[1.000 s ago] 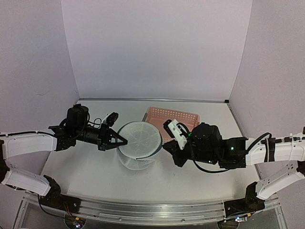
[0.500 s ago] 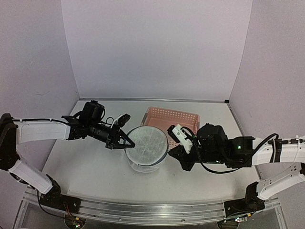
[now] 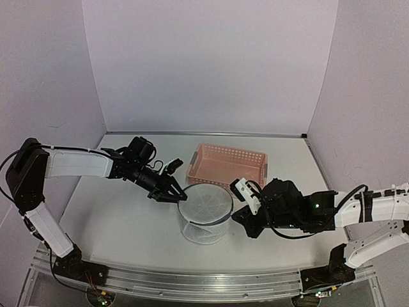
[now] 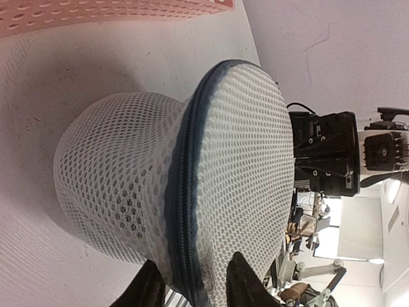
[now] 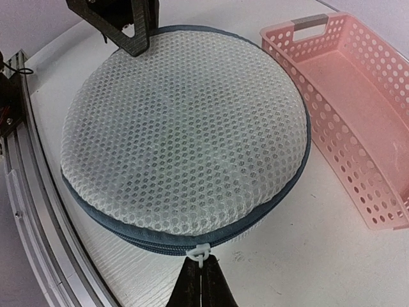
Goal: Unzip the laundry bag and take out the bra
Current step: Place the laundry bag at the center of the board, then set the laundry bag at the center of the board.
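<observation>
Toward the left side of the bench point(image 3: 108, 220), the left end effector point(image 3: 174, 194) reaches in and straddles the dark zip rim point(image 4: 182, 192) of the laundry bag point(image 3: 204, 217), one finger on either side. That white mesh bag stands upright mid-bench, nearer the front edge, lid on, just before the pink basket point(image 3: 230, 148). At its right, the right end effector point(image 5: 199, 275) pinches the white zip pull point(image 5: 198, 251), jaws together.

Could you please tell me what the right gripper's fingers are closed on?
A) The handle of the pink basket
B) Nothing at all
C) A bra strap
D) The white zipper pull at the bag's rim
D: in the right wrist view, the right gripper pinches the white zipper pull at the near rim of the laundry bag.
</observation>
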`<state>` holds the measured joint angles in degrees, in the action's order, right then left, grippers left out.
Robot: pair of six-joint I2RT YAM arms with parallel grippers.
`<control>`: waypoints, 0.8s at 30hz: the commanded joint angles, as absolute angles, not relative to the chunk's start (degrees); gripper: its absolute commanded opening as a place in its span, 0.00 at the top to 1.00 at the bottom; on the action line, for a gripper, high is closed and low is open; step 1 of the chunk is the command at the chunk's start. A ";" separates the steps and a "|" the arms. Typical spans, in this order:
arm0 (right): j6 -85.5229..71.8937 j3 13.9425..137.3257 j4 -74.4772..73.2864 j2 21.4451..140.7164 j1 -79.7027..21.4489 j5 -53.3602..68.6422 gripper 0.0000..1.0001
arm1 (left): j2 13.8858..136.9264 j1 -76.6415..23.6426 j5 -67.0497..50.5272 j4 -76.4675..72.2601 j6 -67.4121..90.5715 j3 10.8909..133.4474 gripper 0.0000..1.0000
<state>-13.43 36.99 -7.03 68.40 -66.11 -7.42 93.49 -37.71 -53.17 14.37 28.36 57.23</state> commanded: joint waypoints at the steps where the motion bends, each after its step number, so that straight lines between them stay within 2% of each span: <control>1: -19.68 37.02 -4.11 69.62 -66.66 -11.19 1.00 | 94.38 -36.90 -48.83 17.94 25.29 62.24 0.60; 6: -23.81 39.01 -5.04 72.75 -67.01 -12.72 1.00 | 93.56 -35.77 -41.28 23.25 25.86 64.93 0.45; 14: -30.48 42.06 -3.48 77.36 -69.17 -15.48 1.00 | 84.30 -35.17 -32.57 26.80 31.69 62.41 0.31; 24: -41.19 48.36 -2.72 84.56 -69.89 -15.89 1.00 | 70.63 -35.21 -33.81 26.52 38.26 53.91 0.29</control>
